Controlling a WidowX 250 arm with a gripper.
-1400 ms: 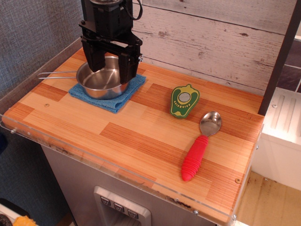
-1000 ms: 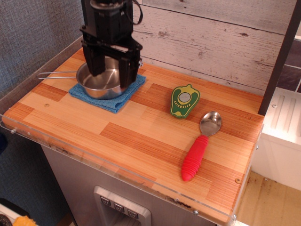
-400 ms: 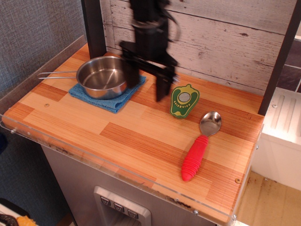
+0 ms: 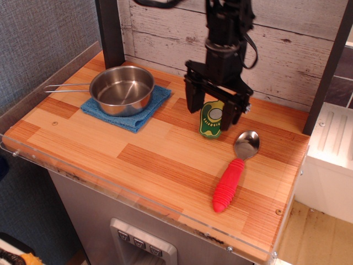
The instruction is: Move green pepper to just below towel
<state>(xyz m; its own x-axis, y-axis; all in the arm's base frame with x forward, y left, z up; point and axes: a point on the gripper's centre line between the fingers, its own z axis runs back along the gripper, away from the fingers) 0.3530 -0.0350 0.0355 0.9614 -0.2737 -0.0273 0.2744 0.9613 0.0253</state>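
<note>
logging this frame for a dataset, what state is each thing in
blue towel: folded, lying flat
steel pot: upright, empty, sitting on the blue towel
green pepper: lying flat, right of the blue towel, not below it yet
gripper: open, jaws either side of the green pepper
red-handled spoon: lying flat, bowl up, untouched

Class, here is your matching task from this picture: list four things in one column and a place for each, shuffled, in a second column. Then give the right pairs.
Things:
1 green pepper
2 pot
3 spoon
4 towel

Places:
A under the pot
B straddled by the open hand
C on top of the towel
D just right of the green pepper, red handle toward the camera

Pairs: 1-B, 2-C, 3-D, 4-A
</note>
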